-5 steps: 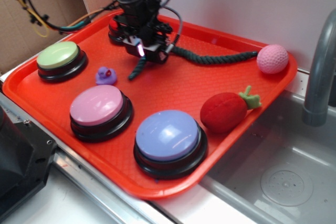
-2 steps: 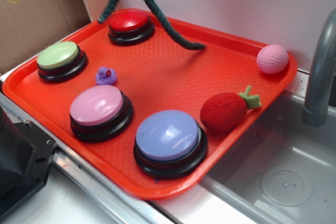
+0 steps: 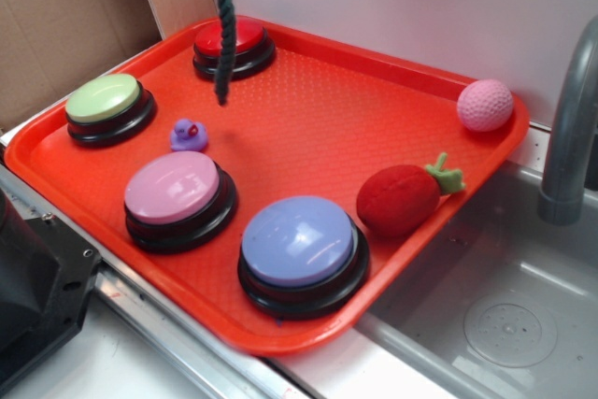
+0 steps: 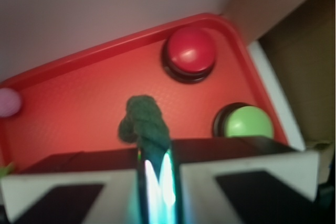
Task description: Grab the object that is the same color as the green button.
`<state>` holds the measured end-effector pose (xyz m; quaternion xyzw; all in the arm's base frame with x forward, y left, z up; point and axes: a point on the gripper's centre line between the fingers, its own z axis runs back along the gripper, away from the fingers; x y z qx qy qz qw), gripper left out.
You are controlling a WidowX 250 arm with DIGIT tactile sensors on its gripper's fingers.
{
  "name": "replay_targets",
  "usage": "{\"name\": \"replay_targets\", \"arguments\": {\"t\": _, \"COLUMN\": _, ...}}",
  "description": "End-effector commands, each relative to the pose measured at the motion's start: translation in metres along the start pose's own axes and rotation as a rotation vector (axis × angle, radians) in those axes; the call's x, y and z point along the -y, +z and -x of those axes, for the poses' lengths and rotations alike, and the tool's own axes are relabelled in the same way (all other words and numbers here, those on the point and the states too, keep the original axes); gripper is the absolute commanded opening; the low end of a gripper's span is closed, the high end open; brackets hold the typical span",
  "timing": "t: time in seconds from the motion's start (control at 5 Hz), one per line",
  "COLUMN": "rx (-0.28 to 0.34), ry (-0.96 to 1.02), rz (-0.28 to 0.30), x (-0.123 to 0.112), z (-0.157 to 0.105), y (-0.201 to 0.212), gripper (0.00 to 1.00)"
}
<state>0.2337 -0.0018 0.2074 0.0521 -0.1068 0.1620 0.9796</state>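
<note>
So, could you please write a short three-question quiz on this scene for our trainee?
1. True or false: the rope lies flat on the tray.
2. Which button does the rope's lower end hang nearest in the exterior view? A) blue B) pink C) red
3. Fill in: beside the strawberry, at the tray's far corner, sits a pink ____.

Key:
1. False: it dangles clear of the tray, and the wrist view shows it pinched in the gripper.
2. C, the red button; the blue button and pink button are nearer the camera.
3. ball.
</note>
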Motion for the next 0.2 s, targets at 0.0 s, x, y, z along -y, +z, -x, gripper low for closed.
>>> {"name": "replay_targets", "arguments": {"t": 0.0, "rx": -0.006, "ry": -0.029, "rz": -0.084, "x": 0.0063, "z": -0.0017, "y": 0.0084, "gripper": 0.00}}
